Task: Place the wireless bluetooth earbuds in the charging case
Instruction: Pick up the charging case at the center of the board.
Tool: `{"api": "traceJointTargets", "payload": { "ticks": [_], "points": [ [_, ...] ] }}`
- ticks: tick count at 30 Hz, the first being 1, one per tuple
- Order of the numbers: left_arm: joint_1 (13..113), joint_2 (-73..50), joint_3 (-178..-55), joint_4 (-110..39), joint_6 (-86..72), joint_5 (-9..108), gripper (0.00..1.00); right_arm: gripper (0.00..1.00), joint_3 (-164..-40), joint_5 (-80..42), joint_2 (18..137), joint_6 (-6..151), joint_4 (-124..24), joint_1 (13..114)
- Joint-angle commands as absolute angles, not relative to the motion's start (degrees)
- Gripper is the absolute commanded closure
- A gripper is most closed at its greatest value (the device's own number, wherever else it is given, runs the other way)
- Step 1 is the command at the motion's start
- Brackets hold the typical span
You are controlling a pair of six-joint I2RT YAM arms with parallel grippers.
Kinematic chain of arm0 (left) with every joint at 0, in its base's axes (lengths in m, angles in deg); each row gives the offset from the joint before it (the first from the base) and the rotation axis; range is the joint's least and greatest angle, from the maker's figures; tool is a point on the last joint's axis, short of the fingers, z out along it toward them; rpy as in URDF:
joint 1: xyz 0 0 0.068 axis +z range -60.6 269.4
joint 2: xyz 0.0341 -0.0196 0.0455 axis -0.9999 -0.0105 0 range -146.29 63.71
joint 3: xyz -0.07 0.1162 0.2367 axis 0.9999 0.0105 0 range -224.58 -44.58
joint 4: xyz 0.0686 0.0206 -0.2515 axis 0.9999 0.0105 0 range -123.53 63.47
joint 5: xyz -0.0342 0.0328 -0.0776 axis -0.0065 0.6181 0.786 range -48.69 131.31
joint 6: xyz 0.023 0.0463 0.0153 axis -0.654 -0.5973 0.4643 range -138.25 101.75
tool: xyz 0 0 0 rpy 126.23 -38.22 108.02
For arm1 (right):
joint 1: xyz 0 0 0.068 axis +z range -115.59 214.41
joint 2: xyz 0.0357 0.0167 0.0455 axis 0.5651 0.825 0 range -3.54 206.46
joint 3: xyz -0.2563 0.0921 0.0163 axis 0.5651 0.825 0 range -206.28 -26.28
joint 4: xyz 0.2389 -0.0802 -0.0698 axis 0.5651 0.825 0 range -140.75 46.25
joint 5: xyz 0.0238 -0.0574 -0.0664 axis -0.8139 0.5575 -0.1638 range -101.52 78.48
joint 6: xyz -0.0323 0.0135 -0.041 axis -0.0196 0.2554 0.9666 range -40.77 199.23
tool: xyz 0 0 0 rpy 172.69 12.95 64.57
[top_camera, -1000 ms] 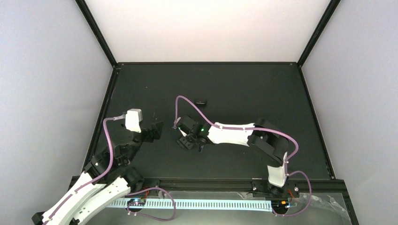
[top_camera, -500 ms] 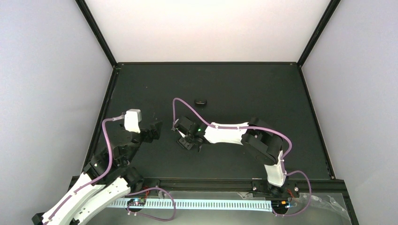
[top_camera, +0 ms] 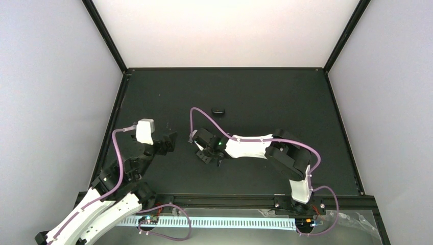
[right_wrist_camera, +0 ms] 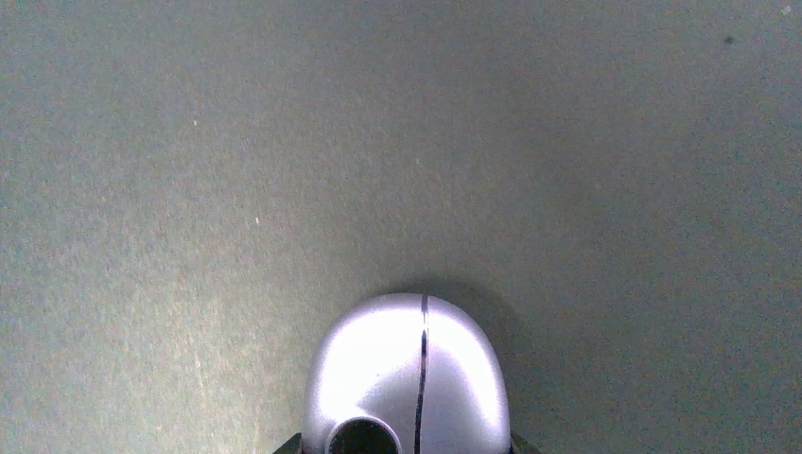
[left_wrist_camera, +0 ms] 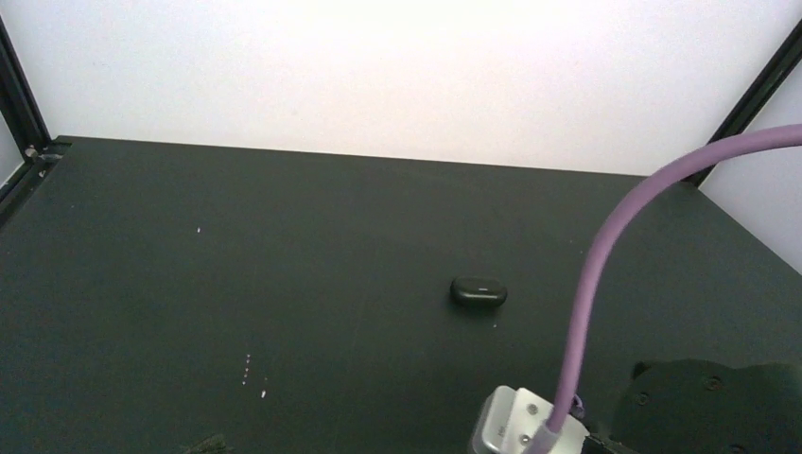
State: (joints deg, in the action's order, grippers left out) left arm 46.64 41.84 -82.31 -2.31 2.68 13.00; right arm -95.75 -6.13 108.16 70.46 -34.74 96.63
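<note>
Slipperiness is expected of the glossy, rigid, light charging case, bottom centre; its flanks are best pinched. The state of the right tool cannot be told; the left tool is held wide.

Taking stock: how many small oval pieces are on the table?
2: black oval piece alone farther back; charging case at the right end effector. Others may be hidden.

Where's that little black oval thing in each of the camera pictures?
Top external: the black oval lies just above the picture's middle, on the mat.
Left wrist: a little right of centre and below it.
Right wrist: not in it.
Shared landmark: the dark mat, which shows in all three views.
</note>
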Motion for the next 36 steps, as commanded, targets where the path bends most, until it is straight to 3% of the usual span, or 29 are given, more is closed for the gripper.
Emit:
{"api": "traceJointTargets", "payload": {
  "ticks": [1, 9, 19, 28, 36],
  "points": [
    [46.95, 41.40, -81.03, -4.05, 2.39, 13.10, 0.01, 0.61, -91.27, -3.86, 103.18, 71.41, -36.65, 96.15],
    [46.90, 39.86, -80.08, -8.15, 8.16, 18.76, 0.01, 0.63, -78.70, -1.09, 80.28, 73.10, -40.26, 96.28],
    [46.97, 30.33, -81.71, -29.29, 7.89, 46.81, 0.01, 0.64, -72.93, 0.75, 51.35, 81.89, -32.85, 96.65],
    [46.95, 17.09, -88.50, -36.44, 9.44, 66.13, 0.02, 0.64, -74.69, 3.11, 44.59, 87.95, -27.52, 98.33],
    [46.95, 7.97, -91.91, -35.76, 13.41, 73.32, 0.12, 0.64, -76.68, 7.85, 44.98, 92.54, -26.58, 101.43]
  ]
}}
